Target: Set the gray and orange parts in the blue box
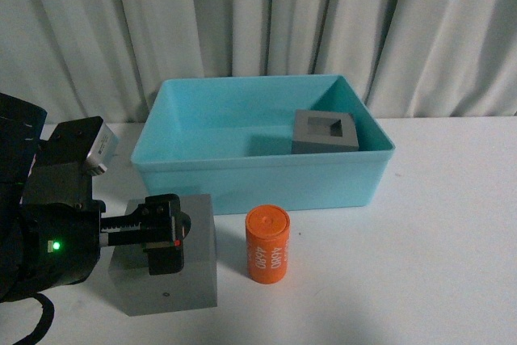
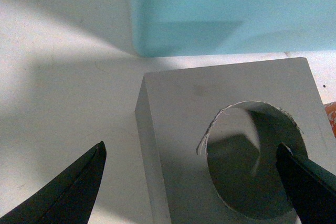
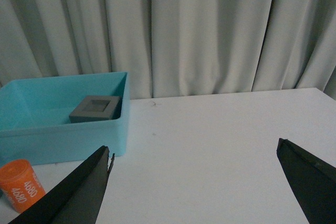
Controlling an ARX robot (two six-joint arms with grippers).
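A gray cube with a round recess (image 1: pixel 182 260) stands on the white table in front of the blue box (image 1: pixel 258 179). My left gripper (image 1: pixel 166 234) is open right over it; in the left wrist view one fingertip (image 2: pixel 84 184) is beside the cube (image 2: pixel 173 124) and the other is over the round hole. A gray cube with a rectangular recess (image 1: pixel 325 132) lies in the box's right part, also in the right wrist view (image 3: pixel 96 108). The orange cylinder (image 1: pixel 267 244) with white digits stands right of the left cube. My right gripper (image 3: pixel 194 182) is open over bare table.
A gray curtain (image 1: pixel 266 14) hangs behind the table. The blue box (image 3: pixel 63 129) and the orange cylinder (image 3: pixel 20 184) show at one side of the right wrist view. The white table (image 1: pixel 444 240) stretches to the right of the box.
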